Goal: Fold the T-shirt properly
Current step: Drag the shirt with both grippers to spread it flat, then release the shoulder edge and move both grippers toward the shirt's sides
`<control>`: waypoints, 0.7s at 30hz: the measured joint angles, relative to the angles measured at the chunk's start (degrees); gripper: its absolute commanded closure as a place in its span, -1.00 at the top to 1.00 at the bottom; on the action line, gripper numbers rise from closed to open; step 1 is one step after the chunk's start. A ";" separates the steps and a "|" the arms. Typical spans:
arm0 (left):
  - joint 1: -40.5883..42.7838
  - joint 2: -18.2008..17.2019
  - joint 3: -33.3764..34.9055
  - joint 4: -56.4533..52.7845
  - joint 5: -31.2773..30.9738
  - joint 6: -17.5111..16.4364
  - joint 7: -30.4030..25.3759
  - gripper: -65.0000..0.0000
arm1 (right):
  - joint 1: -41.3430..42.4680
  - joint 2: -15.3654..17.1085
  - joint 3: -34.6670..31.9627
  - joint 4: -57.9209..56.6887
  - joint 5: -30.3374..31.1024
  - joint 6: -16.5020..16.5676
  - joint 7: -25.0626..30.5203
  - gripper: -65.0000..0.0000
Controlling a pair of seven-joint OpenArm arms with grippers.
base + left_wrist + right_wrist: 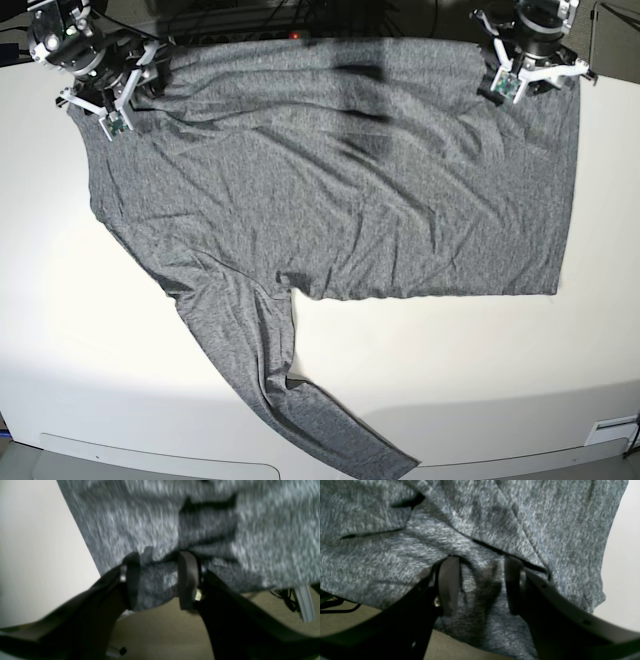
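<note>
The T-shirt (330, 170) is lying spread across the far half of the worktop (470, 350), its far edge hanging over the worktop's back edge. One sleeve (270, 370) is trailing from the body's near left part toward the worktop's front edge, ending near the middle. The right gripper (105, 95) is sitting at the shirt's far left corner in the base view, the left gripper (530, 70) at its far right corner. In each wrist view, a fold of shirt edge is lying between the jaws, above the floor (160, 630).
</note>
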 measured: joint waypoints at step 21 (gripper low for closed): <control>-2.82 0.13 -0.02 6.73 2.23 -0.07 5.16 -0.23 | 1.42 -0.02 -0.07 8.09 -1.16 0.20 -1.31 -0.11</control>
